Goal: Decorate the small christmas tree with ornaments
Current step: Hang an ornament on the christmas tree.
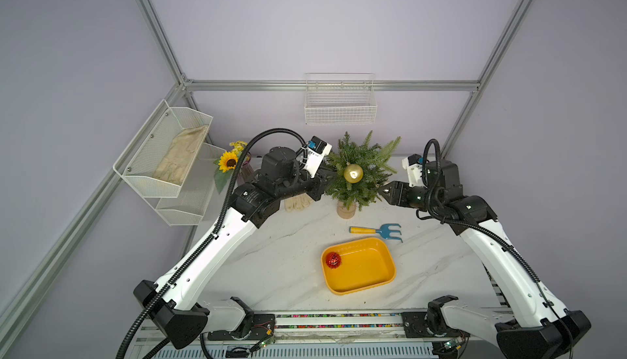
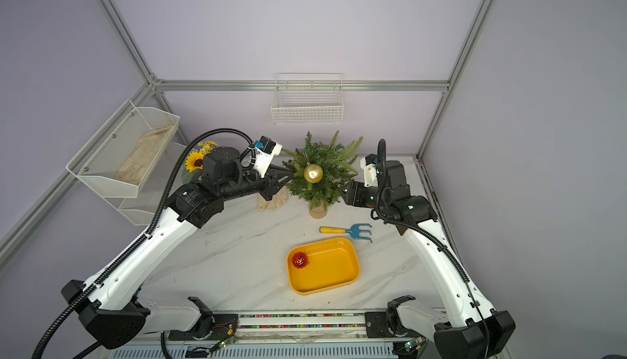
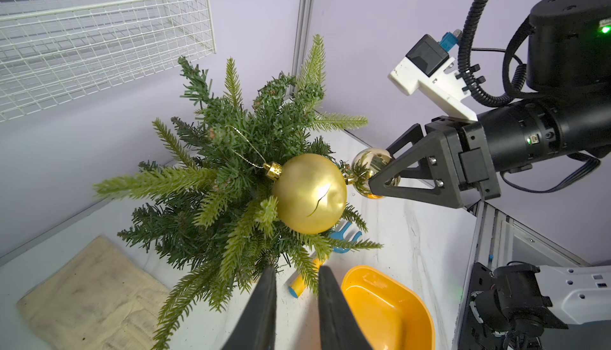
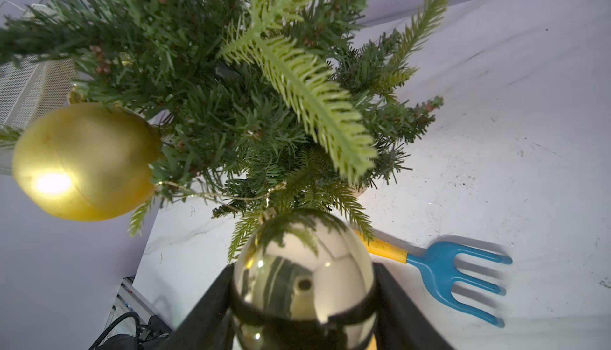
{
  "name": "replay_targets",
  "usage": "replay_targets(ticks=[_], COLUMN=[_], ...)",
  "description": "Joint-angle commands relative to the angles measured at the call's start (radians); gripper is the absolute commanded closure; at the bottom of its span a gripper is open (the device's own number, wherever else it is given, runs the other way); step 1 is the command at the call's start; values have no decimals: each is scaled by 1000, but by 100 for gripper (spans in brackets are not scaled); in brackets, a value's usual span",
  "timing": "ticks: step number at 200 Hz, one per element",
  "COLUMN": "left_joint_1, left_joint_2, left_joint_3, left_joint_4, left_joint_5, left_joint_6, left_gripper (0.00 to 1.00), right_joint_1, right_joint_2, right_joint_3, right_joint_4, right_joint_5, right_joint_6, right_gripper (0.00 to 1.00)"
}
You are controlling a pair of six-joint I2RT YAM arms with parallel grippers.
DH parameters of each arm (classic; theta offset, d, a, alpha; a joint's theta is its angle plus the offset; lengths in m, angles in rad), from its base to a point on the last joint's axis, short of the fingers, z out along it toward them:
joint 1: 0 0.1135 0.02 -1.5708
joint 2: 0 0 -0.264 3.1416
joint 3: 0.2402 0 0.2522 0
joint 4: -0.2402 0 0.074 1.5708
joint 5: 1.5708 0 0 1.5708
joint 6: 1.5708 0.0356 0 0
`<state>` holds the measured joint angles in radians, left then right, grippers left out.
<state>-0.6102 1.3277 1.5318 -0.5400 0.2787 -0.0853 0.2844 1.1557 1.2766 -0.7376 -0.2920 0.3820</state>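
Note:
The small christmas tree (image 1: 364, 157) stands on its wooden stump (image 1: 346, 210) at the back of the table. A matte gold ornament (image 1: 353, 173) (image 3: 309, 193) hangs by its thread on the tree's front. My right gripper (image 1: 381, 191) (image 4: 304, 280) is at the tree's right edge, shut on a shiny gold ornament (image 4: 304, 259) (image 3: 367, 166) whose loop lies among the twigs. My left gripper (image 3: 297, 285) (image 2: 290, 172) reaches into the tree's left side. Its jaws stand a little apart with nothing gripped. A glittery red ornament (image 1: 333, 260) (image 2: 300, 260) lies in the yellow tray (image 1: 373, 274).
A blue and yellow hand rake (image 1: 376, 231) lies between tree and tray. Beige gloves (image 1: 297, 203) lie under the left wrist, and a sunflower bouquet (image 1: 228, 162) is behind that arm. A wire basket (image 1: 340, 109) hangs on the back wall and mesh shelves (image 1: 163, 150) on the left wall.

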Motion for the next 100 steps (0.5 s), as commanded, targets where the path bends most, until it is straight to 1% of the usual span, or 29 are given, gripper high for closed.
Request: replay_targets(ticks=[1,28,43,67,82,100], left_joint_1=[-5,-4,-4,-5,-4,-6], left_joint_2=[2,2,3,4,4,5], left_joint_3=[38,39,40,42,43,45], left_joint_4=[22,22,23,23,23,23], left_joint_5=[-3,-5,-4,-4,-4,-4], left_joint_6=[5,6,6,6,6,6], left_gripper=[76,76,76,76,76,76], right_joint_1=[5,6,6,4,5,5], right_joint_2=[-4,-3,0,-6,-4,1], right_joint_3=[3,1,1,-4,-6,-5], right_joint_4=[-29,-22,-18,5,11,6], right_joint_5=[41,39,34,21,24,37], right_joint_6=[-19,-22,-23,-18,-12,-14], right_gripper=[60,60,58,47,38,32])
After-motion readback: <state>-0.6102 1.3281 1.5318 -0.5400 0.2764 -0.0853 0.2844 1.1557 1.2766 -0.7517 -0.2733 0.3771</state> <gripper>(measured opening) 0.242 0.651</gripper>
